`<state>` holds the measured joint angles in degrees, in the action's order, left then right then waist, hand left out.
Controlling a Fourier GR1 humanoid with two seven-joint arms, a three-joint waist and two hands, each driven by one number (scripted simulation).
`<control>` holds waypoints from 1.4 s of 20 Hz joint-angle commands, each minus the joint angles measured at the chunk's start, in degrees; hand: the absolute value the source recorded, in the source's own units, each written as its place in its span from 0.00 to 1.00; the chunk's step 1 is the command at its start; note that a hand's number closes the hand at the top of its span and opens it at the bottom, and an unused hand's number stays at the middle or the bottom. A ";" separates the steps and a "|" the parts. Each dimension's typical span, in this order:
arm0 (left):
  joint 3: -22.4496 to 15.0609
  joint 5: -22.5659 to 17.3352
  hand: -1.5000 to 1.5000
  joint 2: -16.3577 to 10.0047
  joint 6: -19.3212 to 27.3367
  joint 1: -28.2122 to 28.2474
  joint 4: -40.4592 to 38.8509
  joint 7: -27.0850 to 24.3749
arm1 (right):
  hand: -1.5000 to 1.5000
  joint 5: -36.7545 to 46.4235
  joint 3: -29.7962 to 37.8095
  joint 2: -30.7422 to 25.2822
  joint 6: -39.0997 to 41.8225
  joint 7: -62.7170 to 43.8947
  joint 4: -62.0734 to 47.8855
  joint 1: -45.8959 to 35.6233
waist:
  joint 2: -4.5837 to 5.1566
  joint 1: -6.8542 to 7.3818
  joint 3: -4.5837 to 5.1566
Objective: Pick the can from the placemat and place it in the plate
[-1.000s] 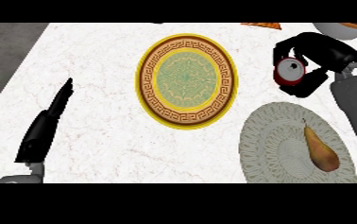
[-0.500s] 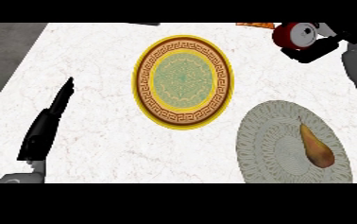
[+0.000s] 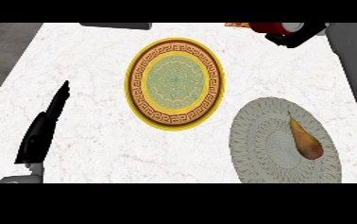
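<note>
Part of can (image 3: pixel 269 28) beyond top edge

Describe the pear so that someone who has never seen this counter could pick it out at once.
On the white marble counter, look to the near right corner for the round grey placemat. The pear lies on its right half, stem pointing away from the robot. It is the only thing on the mat: tan and teardrop-shaped, unlike the flat yellow-rimmed plate beside it.

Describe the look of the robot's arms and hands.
The left hand is black, long and narrow, tapering to thin fingers, and it joins a grey left forearm. The right hand is the same black, blocky where it shows, on a plain grey right forearm. No cables, markings or sleeves show.
</note>
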<state>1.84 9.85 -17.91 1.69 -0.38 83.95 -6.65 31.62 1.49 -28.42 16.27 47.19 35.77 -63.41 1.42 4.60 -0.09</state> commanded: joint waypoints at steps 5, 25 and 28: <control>2.15 -0.39 0.50 -0.31 0.65 4.36 2.61 0.33 | 1.00 -0.27 -1.88 10.54 1.59 -0.50 -5.77 -8.15 | -1.02 -2.09 0.09; 3.88 -0.69 0.50 -0.42 -2.52 4.49 0.67 -1.97 | 1.00 1.54 -16.76 28.31 0.65 -16.20 -7.81 -7.76 | -1.21 -2.38 0.13; 3.33 0.49 0.50 -0.09 -1.67 0.19 -1.35 -0.34 | 1.00 -5.59 -14.24 28.37 2.65 -20.28 -10.66 -5.69 | -0.99 -1.93 0.15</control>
<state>5.01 10.12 -17.67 0.38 2.28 84.01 -7.74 31.97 -12.97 -0.82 17.05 31.27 26.51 -71.34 0.39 2.42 0.05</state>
